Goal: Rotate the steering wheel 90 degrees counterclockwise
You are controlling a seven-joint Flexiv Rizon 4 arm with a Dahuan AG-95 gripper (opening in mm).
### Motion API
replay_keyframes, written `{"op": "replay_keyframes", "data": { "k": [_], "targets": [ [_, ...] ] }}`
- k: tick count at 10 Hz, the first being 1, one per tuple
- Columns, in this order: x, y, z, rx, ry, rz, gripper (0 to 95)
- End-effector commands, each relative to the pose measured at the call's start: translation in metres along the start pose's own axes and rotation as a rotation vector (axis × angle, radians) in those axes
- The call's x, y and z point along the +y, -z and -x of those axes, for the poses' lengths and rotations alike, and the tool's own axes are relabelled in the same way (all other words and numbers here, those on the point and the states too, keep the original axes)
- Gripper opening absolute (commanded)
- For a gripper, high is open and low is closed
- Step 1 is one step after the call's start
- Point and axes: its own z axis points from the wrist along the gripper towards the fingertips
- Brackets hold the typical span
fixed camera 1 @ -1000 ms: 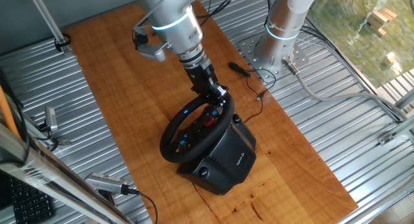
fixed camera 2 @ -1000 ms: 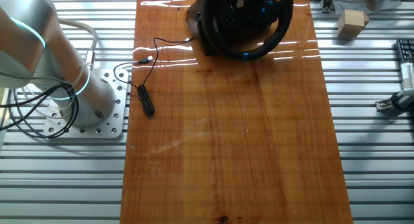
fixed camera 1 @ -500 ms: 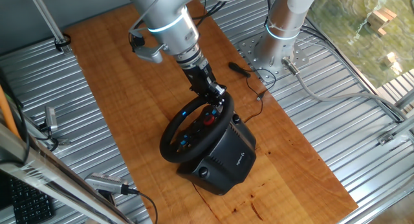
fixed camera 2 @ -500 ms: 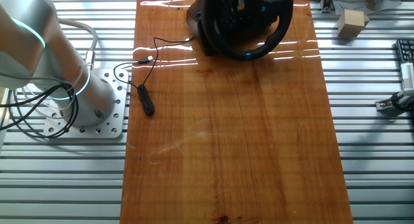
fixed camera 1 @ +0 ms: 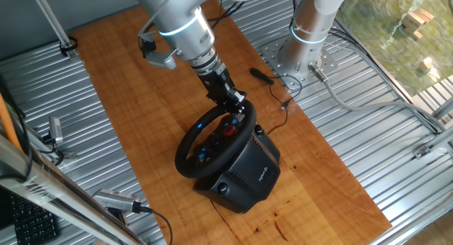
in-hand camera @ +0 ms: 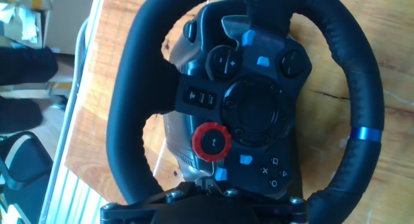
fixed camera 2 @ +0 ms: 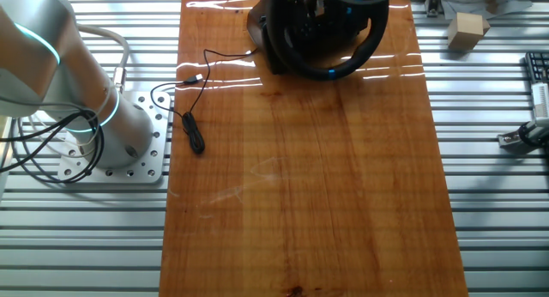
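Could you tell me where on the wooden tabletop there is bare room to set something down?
The long stretch of wooden tabletop in front of the steering wheel is bare. It is crowded at the wheel's end, where the gripper meets the rim, and beside the wheel's bundled black cable.

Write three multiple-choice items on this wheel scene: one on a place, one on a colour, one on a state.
1. Where does the gripper meet the wheel?
A. rim by the base
B. centre hub
C. nowhere

2. What colour is the round dial on the hub?
A. green
B. red
C. yellow

3. How does the black cable bundle lie?
A. on the wheel
B. in the gripper
C. on the table, apart from the wheel

Key: 1 A, the fingers reach the rim there; 2 B, the hand view shows red; 3 C, it lies near the table's edge.
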Motion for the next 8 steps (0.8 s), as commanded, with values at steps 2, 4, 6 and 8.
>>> {"op": "replay_keyframes", "data": {
  "k": [2, 4, 6, 8],
  "targets": [
    [-0.0034, -0.0008, -0.0023, 0.012, 0.009, 0.000, 0.0],
    [-0.0050, -0.0023, -0.0028, 0.015, 0.016, -0.001, 0.0],
    [-0.0060, -0.0032, -0.0033, 0.020, 0.023, -0.001, 0.0],
    [-0.0071, -0.0036, -0.0038, 0.023, 0.030, -0.003, 0.0]
  ]
}}
